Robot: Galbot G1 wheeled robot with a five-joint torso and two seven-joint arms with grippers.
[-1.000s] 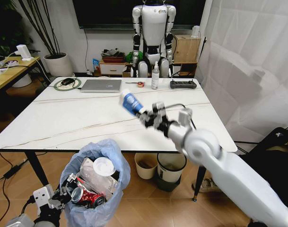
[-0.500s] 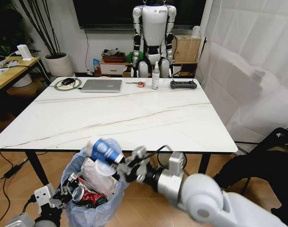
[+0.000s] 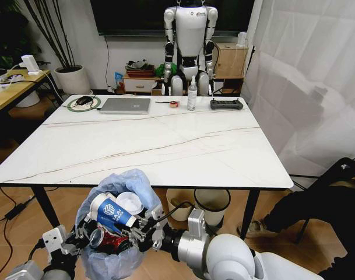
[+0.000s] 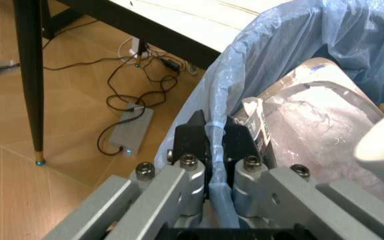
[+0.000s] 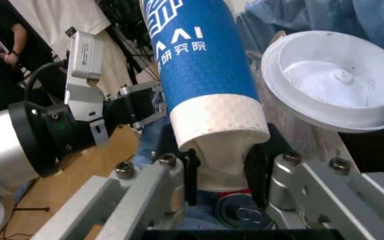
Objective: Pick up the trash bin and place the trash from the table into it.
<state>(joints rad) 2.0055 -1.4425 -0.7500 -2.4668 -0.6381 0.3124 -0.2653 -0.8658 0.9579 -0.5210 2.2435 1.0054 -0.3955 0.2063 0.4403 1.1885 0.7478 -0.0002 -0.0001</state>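
Observation:
The trash bin [image 3: 120, 189], lined with a puffy light-blue bag, stands on the floor at the white table's [image 3: 165, 146] front edge. My left gripper [image 3: 81, 234] is shut on its rim; in the left wrist view the gripper [image 4: 217, 145] pinches the blue bag edge [image 4: 259, 55]. My right gripper [image 3: 136, 226] is letting go of the pale end of a blue paper cup [image 3: 109, 210], tilted over the bin's mouth. The right wrist view shows the right gripper [image 5: 222, 150] releasing that cup [image 5: 199, 60]. A white lid [image 5: 332, 82], clear plastic and a red can [image 3: 110, 242] lie inside the bin.
A laptop [image 3: 125, 105], spray bottle [image 3: 191, 93], tape roll [image 3: 173, 104], black power strip [image 3: 225, 104] and mouse [image 3: 83, 101] line the table's far edge. A cream bin [image 3: 178, 204] and grey bin [image 3: 211, 201] stand underneath. A black table leg [image 4: 28, 75] rises beside the bin.
My right gripper has carried the blue cup from above the table, down past its front edge and leftward to the bin's mouth. The left gripper and the bin have stayed put.

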